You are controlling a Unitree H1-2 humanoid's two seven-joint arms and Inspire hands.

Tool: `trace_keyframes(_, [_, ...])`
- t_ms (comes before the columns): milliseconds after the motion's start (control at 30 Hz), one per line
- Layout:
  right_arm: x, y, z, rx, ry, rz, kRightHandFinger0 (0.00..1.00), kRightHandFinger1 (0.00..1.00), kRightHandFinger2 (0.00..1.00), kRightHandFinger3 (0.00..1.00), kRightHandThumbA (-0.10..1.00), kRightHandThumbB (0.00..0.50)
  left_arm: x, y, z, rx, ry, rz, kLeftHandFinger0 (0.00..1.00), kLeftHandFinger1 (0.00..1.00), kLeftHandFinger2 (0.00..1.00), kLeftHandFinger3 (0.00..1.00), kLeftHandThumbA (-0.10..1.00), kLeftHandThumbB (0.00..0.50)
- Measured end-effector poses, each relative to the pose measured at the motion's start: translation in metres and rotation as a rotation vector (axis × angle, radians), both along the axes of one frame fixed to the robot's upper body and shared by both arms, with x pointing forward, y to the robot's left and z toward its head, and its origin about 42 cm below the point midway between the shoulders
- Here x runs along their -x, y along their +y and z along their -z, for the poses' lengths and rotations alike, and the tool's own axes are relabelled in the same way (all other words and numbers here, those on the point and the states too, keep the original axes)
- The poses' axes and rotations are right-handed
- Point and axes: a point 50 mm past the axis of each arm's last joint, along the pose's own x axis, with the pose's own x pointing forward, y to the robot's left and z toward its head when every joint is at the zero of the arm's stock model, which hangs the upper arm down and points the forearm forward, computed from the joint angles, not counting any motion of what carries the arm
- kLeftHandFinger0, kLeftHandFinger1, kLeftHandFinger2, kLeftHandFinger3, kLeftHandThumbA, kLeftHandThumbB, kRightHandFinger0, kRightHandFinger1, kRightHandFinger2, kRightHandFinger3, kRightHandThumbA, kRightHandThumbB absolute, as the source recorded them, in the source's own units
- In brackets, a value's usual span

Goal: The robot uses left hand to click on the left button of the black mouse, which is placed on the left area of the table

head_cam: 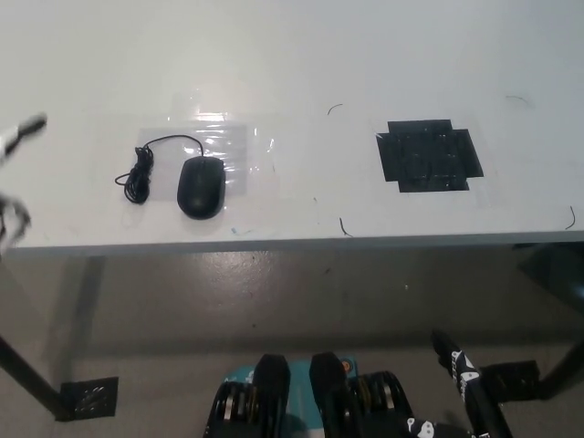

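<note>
Head view: white left hand (13,173) blurred at frame edge, finger state can't tell. Matte black corded mouse (200,186) lies right of it, long axis pointing away from robot; black right hand (453,358) low, nearer the robot, grip unclear.

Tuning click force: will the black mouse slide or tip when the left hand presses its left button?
Tipping looks unlikely: the black mouse is low and lies flat. It may slide a little, since it seems to rest on glossy clear film on the table. Its thin cord lies loosely coiled, so it probably won't restrain it.
</note>
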Motion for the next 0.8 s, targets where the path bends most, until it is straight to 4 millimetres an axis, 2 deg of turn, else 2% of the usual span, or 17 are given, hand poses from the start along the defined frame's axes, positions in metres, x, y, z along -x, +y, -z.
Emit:
trace_keyframes(33, [0.0, 0.0, 0.0, 0.0, 0.0, 0.0, 1.0, 1.0, 1.0, 1.0, 1.0, 0.16, -0.01, 0.001, -0.012, -0.021, 0.008, 0.008, 0.0, 0.0, 0.03, 1.0, 1.0, 0.392])
trace_keyframes(133, [0.001, 0.0, 0.001, 0.001, 0.005, 0.001, 1.0, 1.0, 1.0, 1.0, 1.0, 0.159, -0.035, -0.001, -0.038, -0.082, 0.035, 0.03, 0.0, 0.0, 0.02, 1.0, 1.0, 0.401])
trace_keyframes(167, [0.001, 0.0, 0.001, 0.001, 0.005, 0.001, 1.0, 1.0, 1.0, 1.0, 1.0, 0.159, -0.04, -0.002, -0.043, -0.094, 0.043, 0.034, 0.02, 0.0, 0.03, 1.0, 1.0, 0.405])
trace_keyframes(200, [0.001, -0.001, 0.002, 0.002, 0.007, 0.001, 1.0, 1.0, 1.0, 1.0, 1.0, 0.16, -0.055, -0.007, -0.054, -0.128, 0.072, 0.05, 0.05, 0.0, 0.07, 1.0, 1.0, 0.396])
trace_keyframes(267, [0.001, -0.001, 0.002, 0.002, 0.007, 0.001, 1.0, 1.0, 1.0, 1.0, 1.0, 0.165, -0.068, -0.011, -0.061, -0.159, 0.102, 0.061, 0.05, 0.0, 0.08, 1.0, 1.0, 0.372])
trace_keyframes(300, [0.001, -0.001, 0.002, 0.002, 0.007, 0.001, 1.0, 1.0, 1.0, 1.0, 1.0, 0.158, -0.082, -0.017, -0.067, -0.19, 0.135, 0.07, 0.01, 0.0, 0.06, 1.0, 1.0, 0.382])
trace_keyframes(367, [0.001, -0.001, 0.002, 0.003, 0.007, 0.001, 1.0, 1.0, 1.0, 1.0, 1.0, 0.157, -0.099, -0.024, -0.071, -0.233, 0.179, 0.079, 0.0, 0.0, 0.18, 1.0, 1.0, 0.322])
trace_keyframes(400, [0.001, -0.001, 0.002, 0.003, 0.007, 0.001, 1.0, 1.0, 1.0, 1.0, 1.0, 0.161, -0.111, -0.028, -0.073, -0.265, 0.211, 0.082, 0.0, 0.0, 0.13, 1.0, 1.0, 0.393])
trace_keyframes(433, [0.001, -0.001, 0.002, 0.002, 0.006, 0.001, 1.0, 1.0, 1.0, 1.0, 1.0, 0.162, -0.119, -0.031, -0.074, -0.29, 0.232, 0.082, 0.0, 0.0, 0.03, 1.0, 1.0, 0.437])
trace_keyframes(467, [0.001, -0.001, 0.002, 0.003, 0.006, 0.001, 1.0, 1.0, 1.0, 1.0, 1.0, 0.162, -0.132, -0.036, -0.076, -0.338, 0.268, 0.079, 0.0, 0.0, 0.0, 1.0, 1.0, 0.445])
trace_keyframes(500, [0.001, -0.001, 0.002, 0.003, 0.006, 0.001, 1.0, 1.0, 1.0, 1.0, 1.0, 0.161, -0.136, -0.038, -0.076, -0.352, 0.278, 0.077, 0.0, 0.0, 0.02, 1.0, 1.0, 0.45])
trace_keyframes(533, [0.001, -0.001, 0.002, 0.004, 0.007, 0.001, 1.0, 1.0, 1.0, 1.0, 1.0, 0.162, -0.149, -0.043, -0.076, -0.403, 0.323, 0.067, 0.0, 0.0, 0.05, 1.0, 1.0, 0.451])
trace_keyframes(600, [0.001, -0.001, 0.002, 0.004, 0.006, 0.0, 1.0, 1.0, 1.0, 1.0, 1.0, 0.164, -0.17, -0.049, -0.075, -0.488, 0.404, 0.047, 0.0, 0.0, 0.19, 1.0, 1.0, 0.422])
trace_keyframes(633, [0.001, -0.001, 0.001, 0.004, 0.005, 0.0, 1.0, 1.0, 1.0, 1.0, 1.0, 0.164, -0.18, -0.05, -0.074, -0.523, 0.449, 0.024, 0.0, 0.0, 0.22, 1.0, 1.0, 0.417])
trace_keyframes(700, [0.0, -0.002, 0.001, 0.006, 0.004, -0.001, 1.0, 1.0, 1.0, 1.0, 1.0, 0.167, -0.198, -0.051, -0.071, -0.588, 0.528, -0.013, 0.03, 0.06, 0.32, 1.0, 1.0, 0.403])
trace_keyframes(767, [0.0, -0.002, 0.0, 0.008, 0.0, -0.001, 1.0, 1.0, 1.0, 1.0, 1.0, 0.166, -0.21, -0.051, -0.07, -0.629, 0.585, -0.044, 0.0, 0.09, 0.36, 1.0, 1.0, 0.404])
trace_keyframes(800, [-0.001, -0.002, -0.002, 0.009, -0.008, -0.002, 1.0, 1.0, 1.0, 1.0, 1.0, 0.165, -0.218, -0.052, -0.071, -0.665, 0.632, -0.07, 0.01, 0.09, 0.44, 1.0, 1.0, 0.4])
